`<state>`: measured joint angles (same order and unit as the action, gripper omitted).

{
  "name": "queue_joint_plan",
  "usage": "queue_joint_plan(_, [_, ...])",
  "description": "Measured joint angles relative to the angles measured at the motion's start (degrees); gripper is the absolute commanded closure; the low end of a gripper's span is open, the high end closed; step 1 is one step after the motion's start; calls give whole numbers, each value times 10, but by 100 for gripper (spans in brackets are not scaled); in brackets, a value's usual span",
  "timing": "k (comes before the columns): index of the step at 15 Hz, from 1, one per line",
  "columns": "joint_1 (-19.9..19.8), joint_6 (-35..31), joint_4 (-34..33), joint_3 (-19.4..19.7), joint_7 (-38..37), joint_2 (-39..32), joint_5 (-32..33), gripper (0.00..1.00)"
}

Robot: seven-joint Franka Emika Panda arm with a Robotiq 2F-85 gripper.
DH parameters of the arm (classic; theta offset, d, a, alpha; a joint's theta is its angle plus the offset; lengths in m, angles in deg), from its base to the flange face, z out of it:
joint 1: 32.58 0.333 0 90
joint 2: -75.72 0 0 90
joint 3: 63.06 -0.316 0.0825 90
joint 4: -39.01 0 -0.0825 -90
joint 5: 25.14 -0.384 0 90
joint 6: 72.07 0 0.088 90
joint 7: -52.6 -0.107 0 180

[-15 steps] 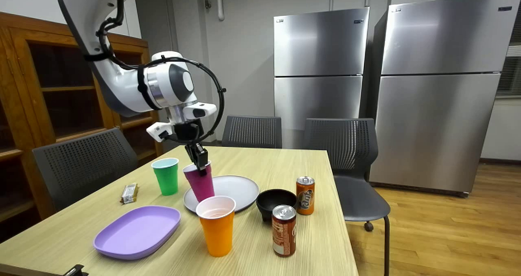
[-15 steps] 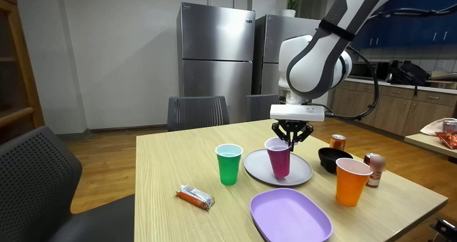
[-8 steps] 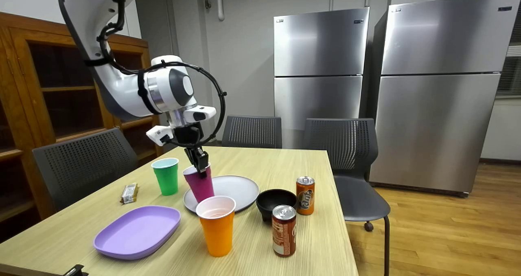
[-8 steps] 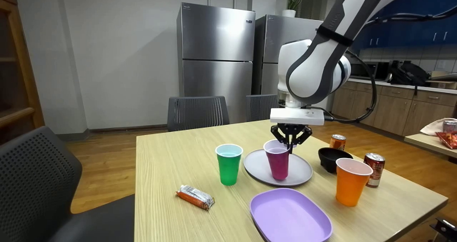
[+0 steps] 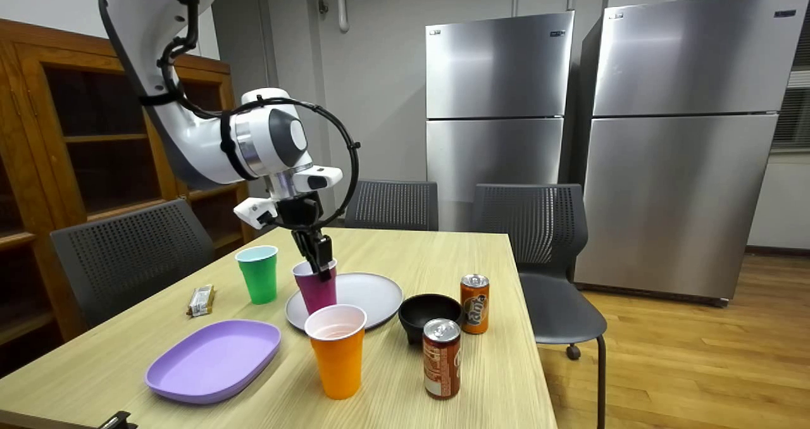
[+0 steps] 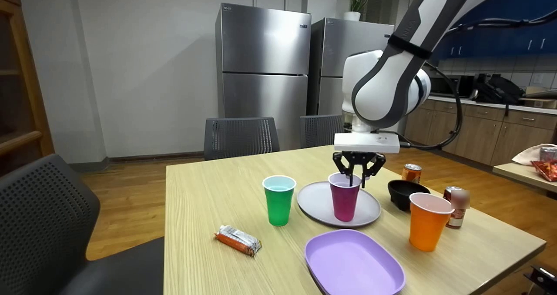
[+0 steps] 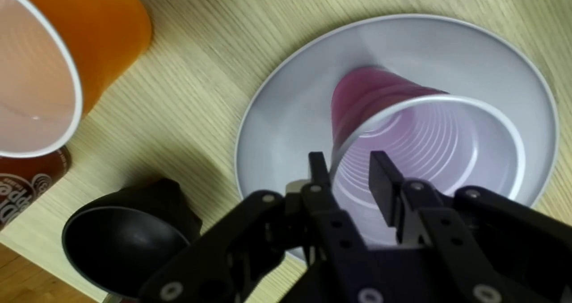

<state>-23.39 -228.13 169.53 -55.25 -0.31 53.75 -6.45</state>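
Wrist view: the gripper (image 7: 348,157) is set over the rim of a magenta cup (image 7: 415,151), with its fingers parted by a narrow gap. The inner finger (image 7: 388,182) points into the cup's mouth; the outer finger (image 7: 318,169) lies along the outside of the wall, close to the rim. The wall passes loosely between them; whether the outer finger touches it cannot be told. The magenta cup is mouth up, its base located within the rim of a round gray plate (image 7: 281,133). An orange cup (image 7: 100,39) and a black bowl (image 7: 127,245) are positioned near the plate on the wood-grain table (image 7: 192,84). A brown-red can (image 7: 31,178) is partly covered by the orange cup in this view. In an exterior view, a green cup (image 6: 279,206) stands upright near the plate, a wrapped bar (image 6: 238,240) lies flat, well apart from the magenta cup, and a lavender tray (image 6: 354,262) is located just beside the plate. In an exterior view, an orange can (image 5: 474,305) stands upright just beside the black bowl. The arm (image 5: 199,144) reaches down from above the table. Gray chairs (image 5: 531,226) border the table, and two steel refrigerators (image 5: 497,150) stand behind them.
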Motion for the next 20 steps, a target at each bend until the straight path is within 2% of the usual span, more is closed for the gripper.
queue_joint_plan(5, [22,4,2,27,0,27,11,1])
queue_joint_plan(13, [30,31,35,39,-6,116,84,0])
queue_joint_plan(20, [30,34,50,39,-6,133,88,0])
